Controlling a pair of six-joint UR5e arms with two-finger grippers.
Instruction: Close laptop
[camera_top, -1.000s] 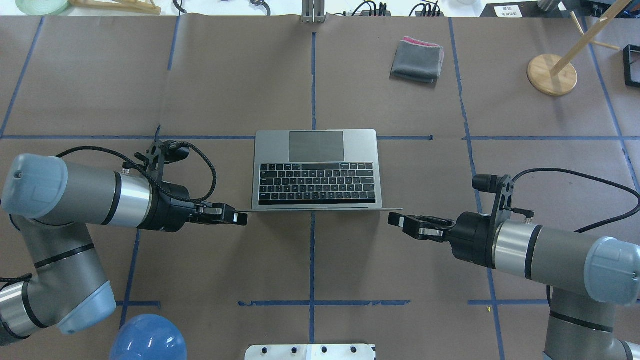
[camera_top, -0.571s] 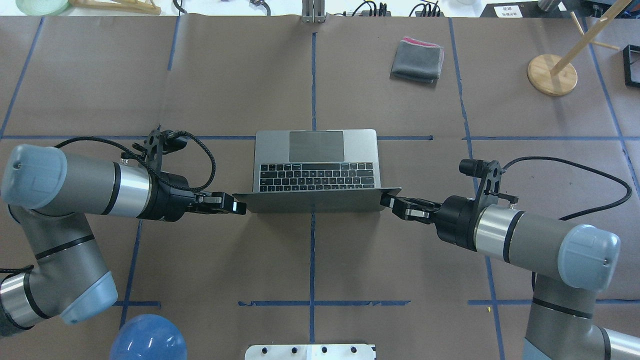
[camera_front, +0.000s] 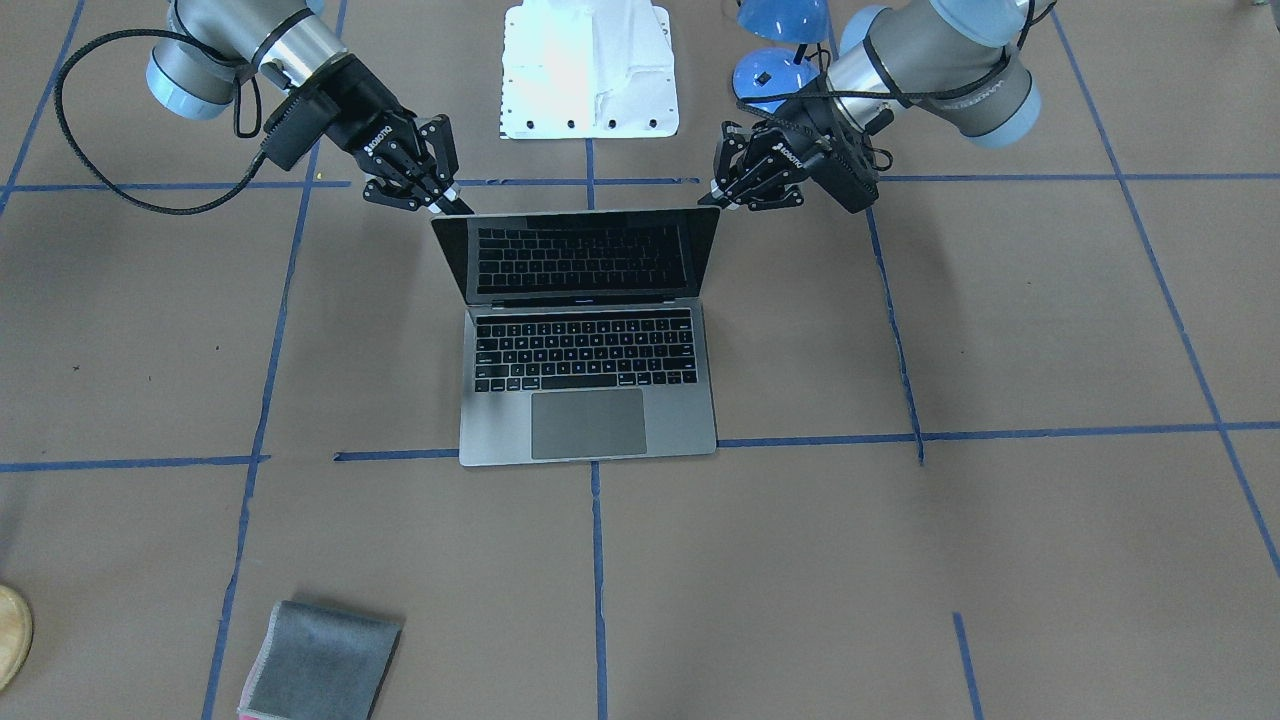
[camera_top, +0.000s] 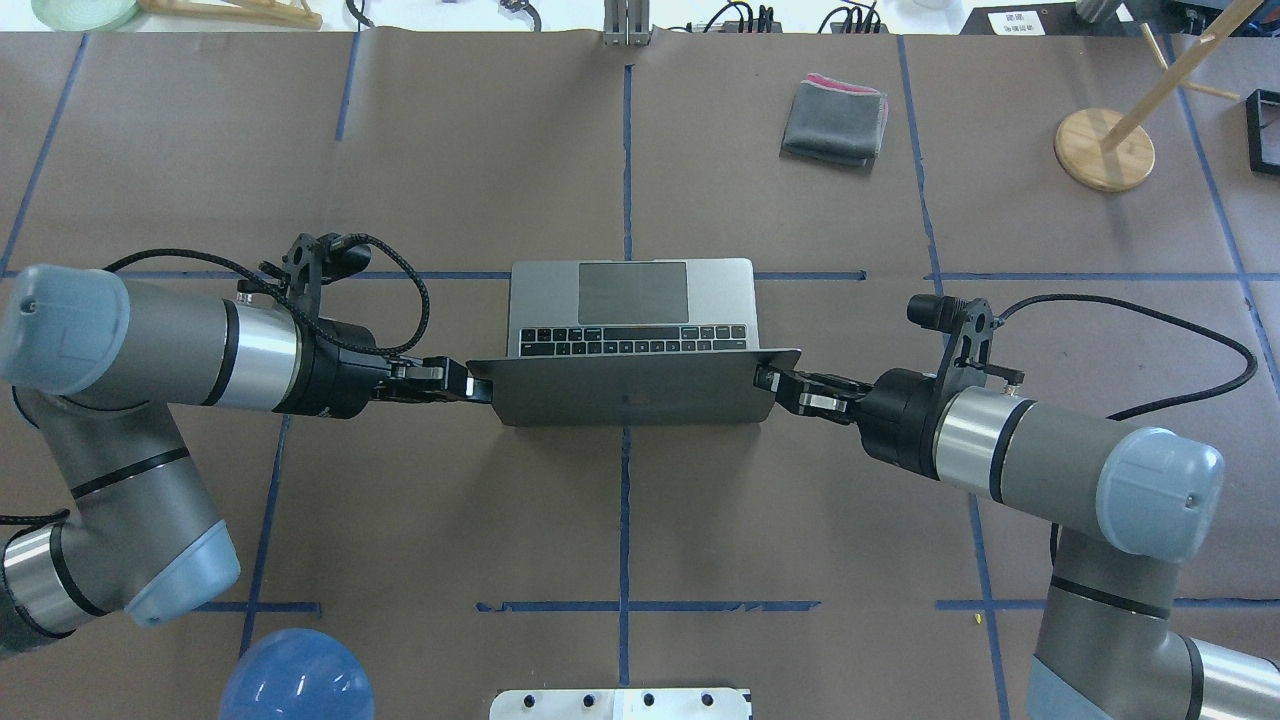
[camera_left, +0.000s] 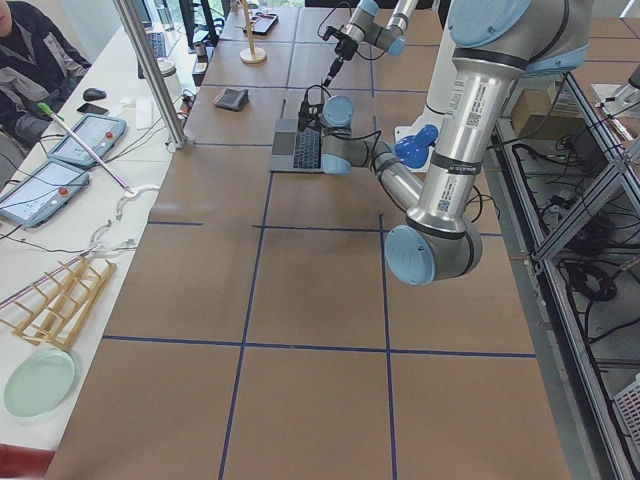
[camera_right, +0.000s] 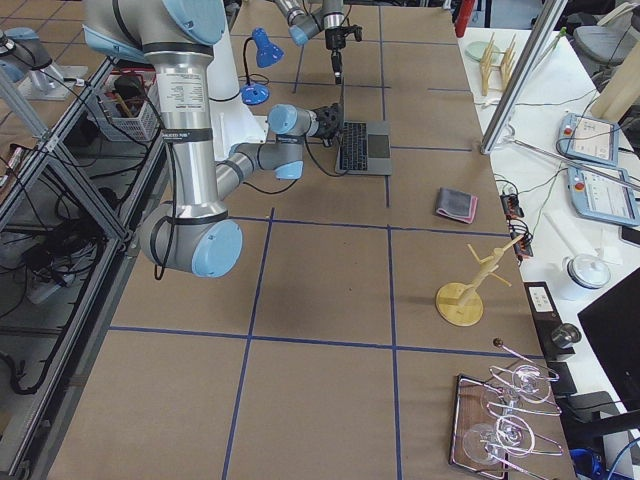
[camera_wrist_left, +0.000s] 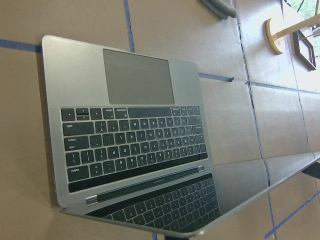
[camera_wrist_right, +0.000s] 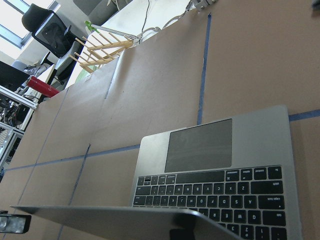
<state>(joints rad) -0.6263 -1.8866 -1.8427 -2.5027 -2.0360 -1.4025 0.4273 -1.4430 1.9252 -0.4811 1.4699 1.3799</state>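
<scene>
While half-open, laptop (camera_top: 630, 345) crosswise, hinge robotward.

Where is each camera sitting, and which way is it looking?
Front: across the table, facing the robot, looking down on the laptop; both arms.
Overhead: behind the robot, looking forward and down; both arms.
Left side: table's left end, looking along it; left arm biggest.
Right side: opposite end; right arm biggest.
Left wrist: faces keyboard and screen; hardly any robot.
Right wrist: faces keyboard over the lid; hardly any robot.
Shared: front and overhead show the laptop between left gripper and right gripper.
</scene>
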